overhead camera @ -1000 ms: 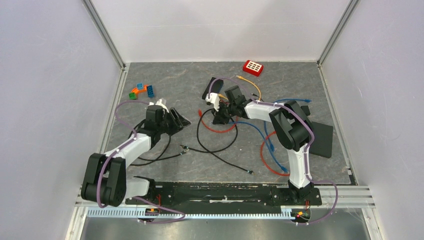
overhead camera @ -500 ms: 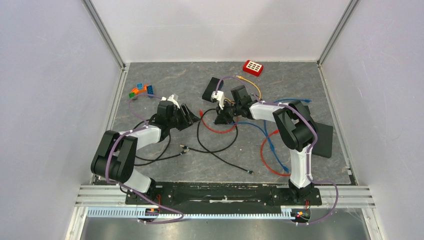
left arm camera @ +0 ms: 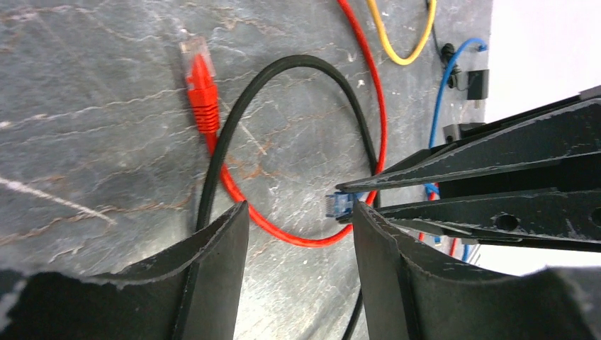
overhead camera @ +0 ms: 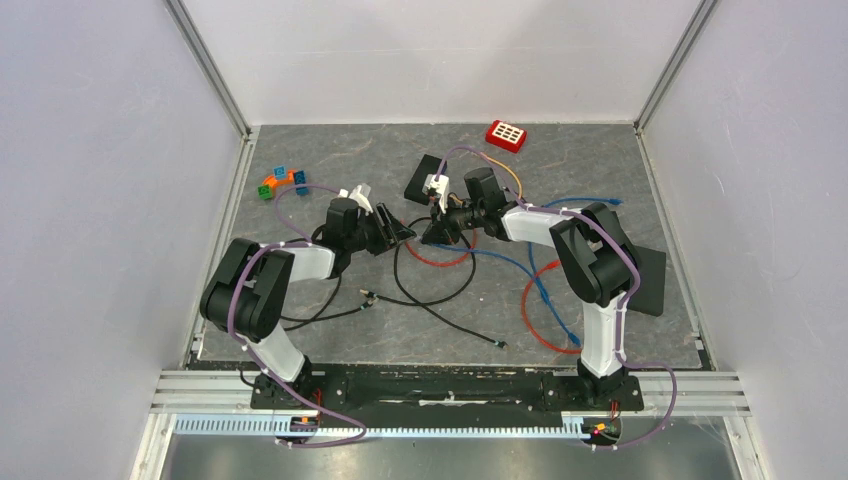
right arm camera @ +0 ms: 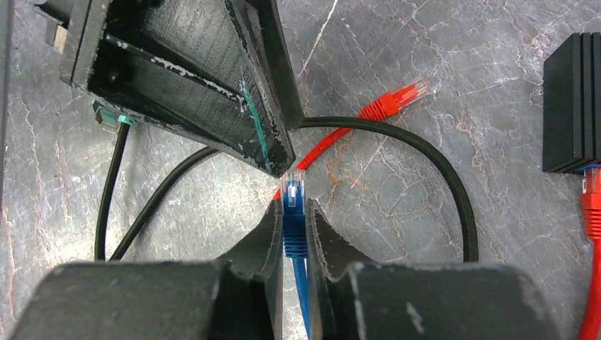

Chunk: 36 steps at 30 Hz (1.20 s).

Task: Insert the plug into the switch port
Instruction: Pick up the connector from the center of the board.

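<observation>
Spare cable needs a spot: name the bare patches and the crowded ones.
Bare: far strip between coloured plastic blocks and red button box; near strip between thin black cable and black base rail. Crowded: centre, cables under left tool and right tool.

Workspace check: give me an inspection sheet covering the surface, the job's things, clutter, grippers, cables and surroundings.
Surface: dark grey marbled tabletop, no spills seen.
Job's things: blue plug held by the right gripper, not in any port; black switch box off to one side, with a red connector against its edge.
Clutter: red keypad block, coloured blocks, flat black panel.
Grippers: left gripper open and empty, one fingertip close to the plug's tip; right gripper shut on the blue plug.
Cables: black cable, red cable, yellow cable and blue cable in loose overlapping loops; loose red plug.
Surroundings: pale walls, aluminium frame; nothing else seen.
</observation>
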Tool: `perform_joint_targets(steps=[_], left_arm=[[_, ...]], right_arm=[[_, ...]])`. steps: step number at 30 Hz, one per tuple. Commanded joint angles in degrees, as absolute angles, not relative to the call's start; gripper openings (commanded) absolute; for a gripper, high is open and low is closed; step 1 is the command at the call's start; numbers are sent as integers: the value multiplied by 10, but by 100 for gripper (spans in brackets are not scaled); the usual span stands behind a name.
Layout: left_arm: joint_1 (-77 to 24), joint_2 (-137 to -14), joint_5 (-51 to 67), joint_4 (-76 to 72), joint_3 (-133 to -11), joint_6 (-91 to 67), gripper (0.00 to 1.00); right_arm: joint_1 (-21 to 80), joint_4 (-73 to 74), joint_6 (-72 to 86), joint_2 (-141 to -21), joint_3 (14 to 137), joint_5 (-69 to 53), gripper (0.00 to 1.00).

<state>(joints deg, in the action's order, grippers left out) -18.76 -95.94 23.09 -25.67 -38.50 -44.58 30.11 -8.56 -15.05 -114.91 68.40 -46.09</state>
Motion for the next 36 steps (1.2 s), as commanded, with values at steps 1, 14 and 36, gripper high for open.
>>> perform_joint_targets(steps=[1,14,36], left_arm=[[-193,-971,263,-334,-396,-483,61],[-195,-988,297,-350,-398,-519,45],[-194,-949,305,-329,-380,-582,2]], right_arm=[[306,-121,-130,-1116,680,-477,0],[323,-173,-101,-1104,661,-477,0],[324,-264,-145,-1033,555,-429,25]])
